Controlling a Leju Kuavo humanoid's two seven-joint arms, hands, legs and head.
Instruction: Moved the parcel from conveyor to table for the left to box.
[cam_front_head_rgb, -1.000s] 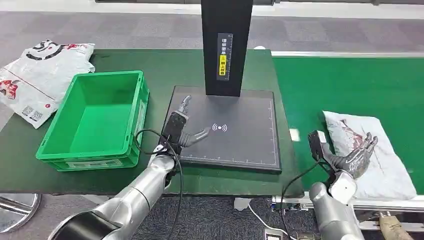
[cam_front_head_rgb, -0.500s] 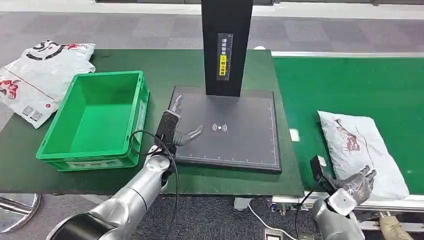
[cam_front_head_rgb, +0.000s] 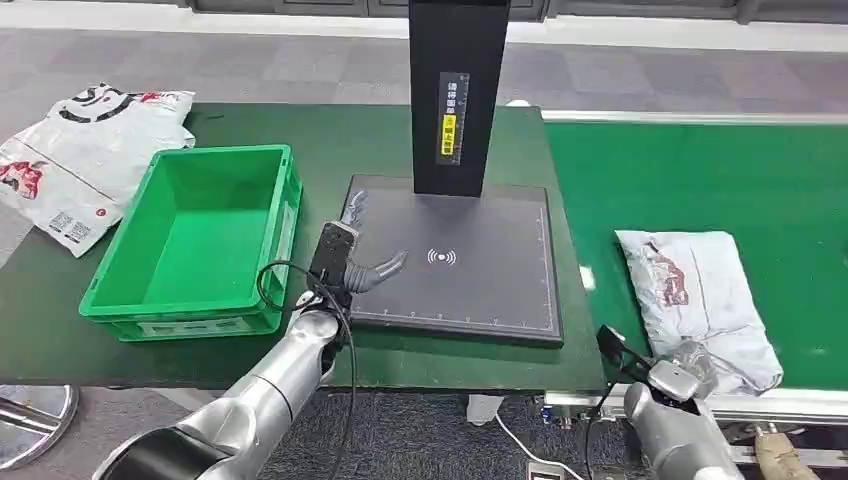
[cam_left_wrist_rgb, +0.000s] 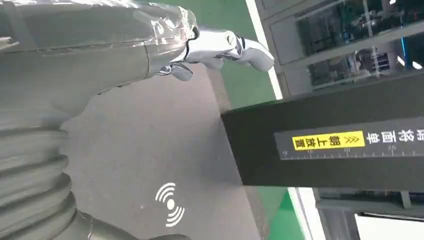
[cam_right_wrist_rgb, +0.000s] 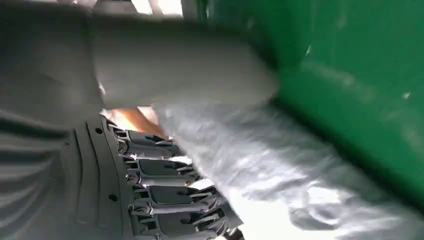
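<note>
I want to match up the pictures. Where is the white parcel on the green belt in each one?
Head view: the parcel lies at the right on the green belt, above the right hand.
Left wrist view: not in it.
Right wrist view: the parcel, blurred, runs across the middle, beside the hand's fingers.
Shared landmark: the green belt, beside the parcel in both.

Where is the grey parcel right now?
In the head view, the parcel lies on the green conveyor at the right, near its front edge, right of the black scanner pad, with the right hand at its near corner.
</note>
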